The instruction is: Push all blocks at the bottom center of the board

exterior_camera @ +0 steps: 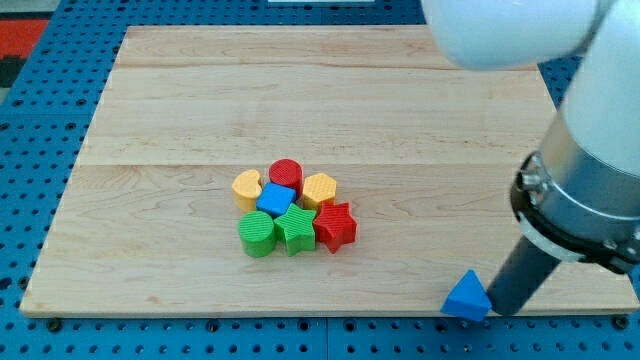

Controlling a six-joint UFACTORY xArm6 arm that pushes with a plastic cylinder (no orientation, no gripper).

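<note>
Blocks are what I'm tracking, and one of them, a blue triangular block (467, 297), sits right against my tip (497, 312) at the view's bottom right, touching it on the tip's left side, close to the lower edge of the surface (330, 110). I have no jaws on this rig, only the dark rod, so nothing is held; the rod merely rests against that blue piece.

Well apart, toward the view's left and nearer the middle of the wooden surface, the other seven blocks are packed in a tight cluster. A red cylinder (286, 174) is at its top, with a yellow block (247, 187) to its left and a yellow hexagonal block (319, 189) to its right. A blue cube (275, 200) sits in the middle. Below lie a green cylinder (257, 233), a green star (296, 228) and a red star (335, 226), left to right.
</note>
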